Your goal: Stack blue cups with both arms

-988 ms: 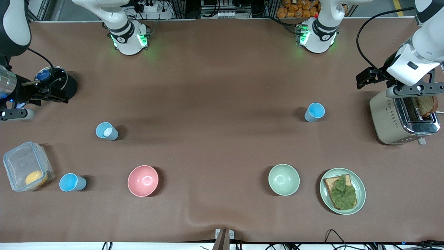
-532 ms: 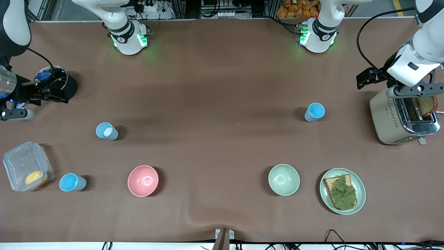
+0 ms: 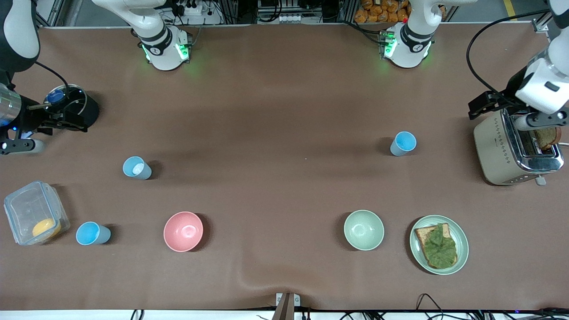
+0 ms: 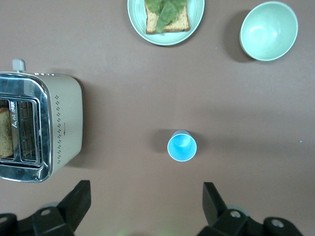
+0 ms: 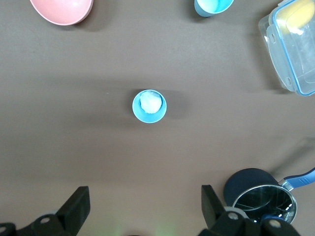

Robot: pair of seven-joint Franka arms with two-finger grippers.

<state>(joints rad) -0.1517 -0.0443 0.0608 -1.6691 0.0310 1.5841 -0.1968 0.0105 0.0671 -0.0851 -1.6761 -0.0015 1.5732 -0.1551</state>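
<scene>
Three blue cups (image 3: 403,143) (image 3: 137,168) (image 3: 92,234) apart, two bowls (image 3: 183,231) (image 3: 363,230), both grippers' (image 4: 145,204) (image 5: 142,206) fingers spread, empty

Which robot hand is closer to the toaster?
The left gripper, hanging open high over the blue cup beside the toaster. The right gripper hangs open at the right arm's end of the table, above the blue cup with the white spot.

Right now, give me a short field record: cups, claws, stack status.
cups: three, all upright and apart
cup with white spot: toward the right arm's end
bright cup: beside the clear box
third cup: toward the left arm's end
left claw: open, high over the third cup
right claw: open, over the spotted cup
stack: not started
</scene>
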